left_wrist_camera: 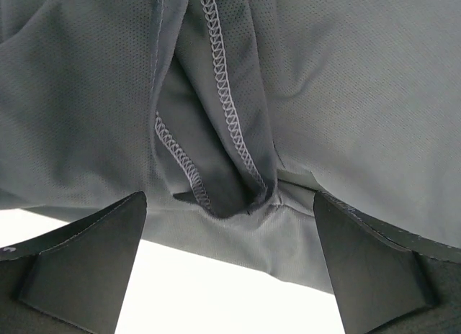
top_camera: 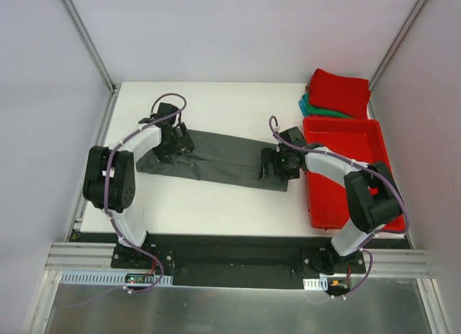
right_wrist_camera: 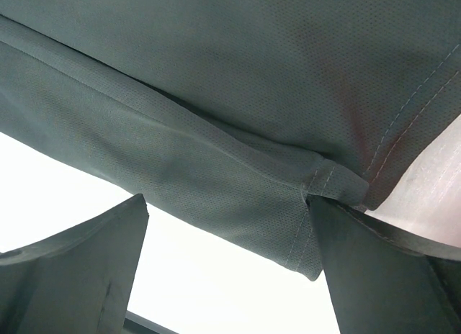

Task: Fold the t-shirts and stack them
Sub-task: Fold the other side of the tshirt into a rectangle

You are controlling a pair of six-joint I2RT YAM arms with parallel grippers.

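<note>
A dark charcoal-grey t-shirt (top_camera: 223,158) lies folded into a long strip across the white table. My left gripper (top_camera: 173,143) hovers over its left end, jaws open, with the cloth's stitched seams (left_wrist_camera: 216,96) and near edge just ahead of the fingers (left_wrist_camera: 86,262). Over the strip's right end my right gripper (top_camera: 279,165) stands open too, a hemmed corner (right_wrist_camera: 302,240) lying between its fingers (right_wrist_camera: 374,269) without being pinched. A folded red t-shirt (top_camera: 338,91) rests on a folded teal-green t-shirt (top_camera: 317,109) at the back right.
A rigid red plastic tray (top_camera: 346,168) sits along the table's right side, close to my right arm. White enclosure walls and metal frame posts (top_camera: 86,39) border the table. The arm bases stand on a black rail (top_camera: 230,258) at the near edge.
</note>
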